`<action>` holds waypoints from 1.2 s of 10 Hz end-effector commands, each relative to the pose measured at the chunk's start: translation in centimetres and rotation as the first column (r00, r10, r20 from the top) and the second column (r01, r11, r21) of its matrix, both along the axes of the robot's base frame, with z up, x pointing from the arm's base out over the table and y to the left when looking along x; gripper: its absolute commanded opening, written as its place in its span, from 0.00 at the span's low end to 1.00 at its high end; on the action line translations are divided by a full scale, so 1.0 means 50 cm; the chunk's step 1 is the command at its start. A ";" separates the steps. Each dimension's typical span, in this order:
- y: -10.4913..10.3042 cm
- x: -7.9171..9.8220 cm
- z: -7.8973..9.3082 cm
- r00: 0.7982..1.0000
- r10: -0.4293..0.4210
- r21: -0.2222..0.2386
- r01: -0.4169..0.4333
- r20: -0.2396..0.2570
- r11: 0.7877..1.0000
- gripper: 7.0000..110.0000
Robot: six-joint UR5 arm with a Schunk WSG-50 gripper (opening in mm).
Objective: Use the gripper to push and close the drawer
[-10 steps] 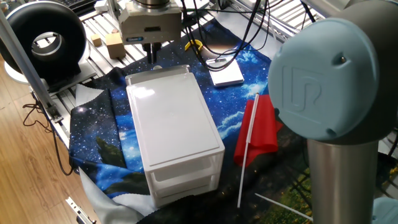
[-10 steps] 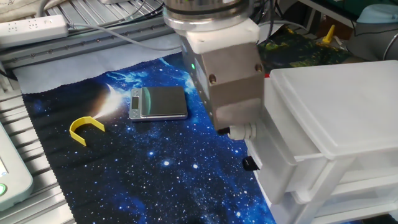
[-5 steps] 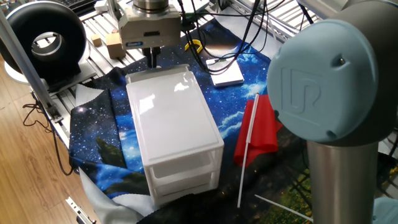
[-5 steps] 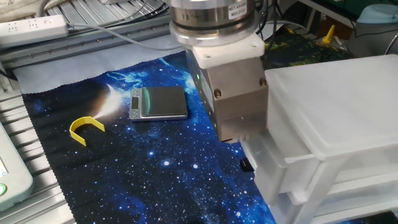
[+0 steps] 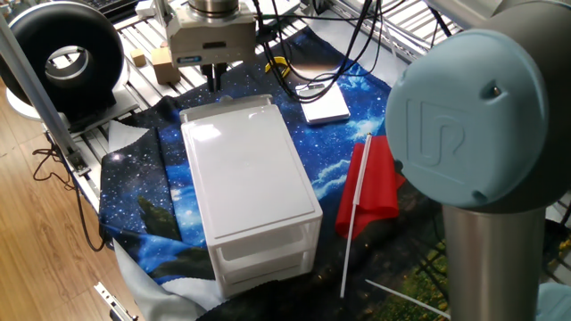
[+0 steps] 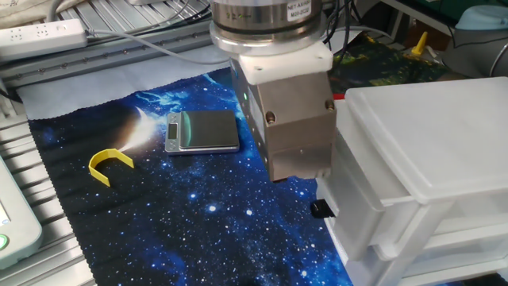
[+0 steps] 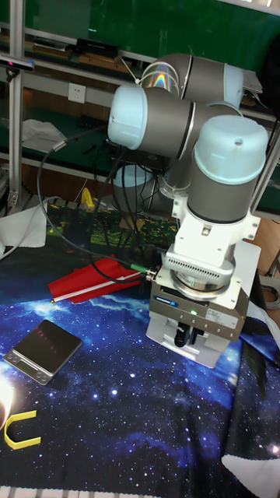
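Note:
The white cabinet stands on the starry cloth. Its upper drawer faces my gripper, and the drawer front sits near the cabinet face, sticking out slightly at most. In one fixed view my gripper hangs just beyond the drawer's far edge, a small gap away. In the other fixed view my gripper is right beside the drawer front. Its dark fingers look shut with nothing between them. In the tall fixed view my gripper hides most of the cabinet.
A small scale and a yellow clip lie on the cloth left of the gripper. A red flag lies beside the cabinet. A black ring and wooden blocks sit behind. The big arm joint blocks the right.
The gripper pressed in against the drawer front half a second ago, then drew back a little. The drawer front sits slightly further in than before.

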State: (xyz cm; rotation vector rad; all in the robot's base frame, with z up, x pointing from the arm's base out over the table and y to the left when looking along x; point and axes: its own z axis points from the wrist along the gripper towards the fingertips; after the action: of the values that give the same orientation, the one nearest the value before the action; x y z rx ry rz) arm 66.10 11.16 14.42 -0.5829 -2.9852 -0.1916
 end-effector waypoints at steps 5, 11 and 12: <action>0.012 -0.071 -0.050 0.996 0.043 -0.028 -0.045 -0.081 0.999 0.00; 0.014 -0.145 0.014 0.968 0.050 -0.102 -0.077 -0.245 0.992 0.00; 0.022 -0.145 0.019 0.968 0.047 -0.086 -0.070 -0.245 0.994 0.00</action>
State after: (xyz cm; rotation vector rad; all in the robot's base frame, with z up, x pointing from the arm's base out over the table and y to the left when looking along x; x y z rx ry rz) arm 59.71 11.03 14.03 -0.4855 -2.8227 0.0483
